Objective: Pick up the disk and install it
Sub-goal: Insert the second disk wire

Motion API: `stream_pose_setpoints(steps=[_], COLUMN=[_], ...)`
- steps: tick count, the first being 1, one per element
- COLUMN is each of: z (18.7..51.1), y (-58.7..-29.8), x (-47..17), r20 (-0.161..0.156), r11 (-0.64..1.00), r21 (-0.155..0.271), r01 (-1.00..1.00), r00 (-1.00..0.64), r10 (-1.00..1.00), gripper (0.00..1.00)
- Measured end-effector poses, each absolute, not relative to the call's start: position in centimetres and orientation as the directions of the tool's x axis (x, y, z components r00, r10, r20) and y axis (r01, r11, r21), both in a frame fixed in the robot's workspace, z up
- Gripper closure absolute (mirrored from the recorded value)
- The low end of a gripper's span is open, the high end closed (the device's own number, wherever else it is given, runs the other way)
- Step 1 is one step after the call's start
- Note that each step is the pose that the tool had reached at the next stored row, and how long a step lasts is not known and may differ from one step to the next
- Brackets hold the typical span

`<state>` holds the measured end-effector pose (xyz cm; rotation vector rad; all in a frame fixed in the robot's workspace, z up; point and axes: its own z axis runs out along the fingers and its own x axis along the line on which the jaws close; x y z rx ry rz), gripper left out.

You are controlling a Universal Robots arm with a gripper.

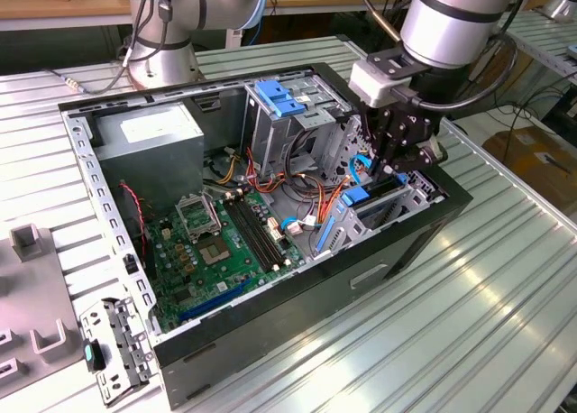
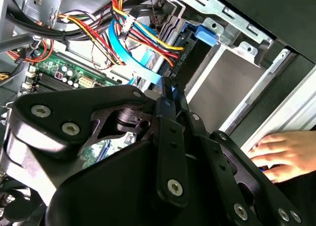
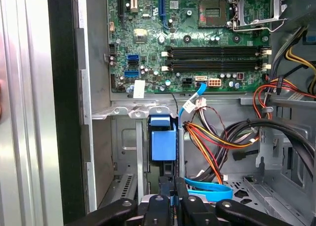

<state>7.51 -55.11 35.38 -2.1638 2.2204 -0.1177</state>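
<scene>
The hand (image 1: 398, 163) is over the drive bay, its fingers pinched nearly together at the blue-framed disk (image 3: 163, 142) seated edgewise there; whether they grip it is unclear

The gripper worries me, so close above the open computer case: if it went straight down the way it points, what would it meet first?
Most likely the disk standing in the drive bay under the gripper; how much gap remains, if any, is unclear.

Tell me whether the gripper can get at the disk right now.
Probably yes: the gripper is right at the disk, its blue frame exposed in the open case; the cables lie beside it, not across.
</scene>
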Motion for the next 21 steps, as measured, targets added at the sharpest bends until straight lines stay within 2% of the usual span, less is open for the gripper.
stream_pose_setpoints(steps=[7,21], z=[35.09,34.37], y=[-55.47,-55.74], x=[7.68,7.75], r20=[-0.013,-0.015], r11=[0.028,0.026], r21=[-0.081,-0.08], r01=[-0.996,-0.996], r00=[-0.027,-0.025], r10=[-1.0,-1.0], gripper=[0.84,0.84])
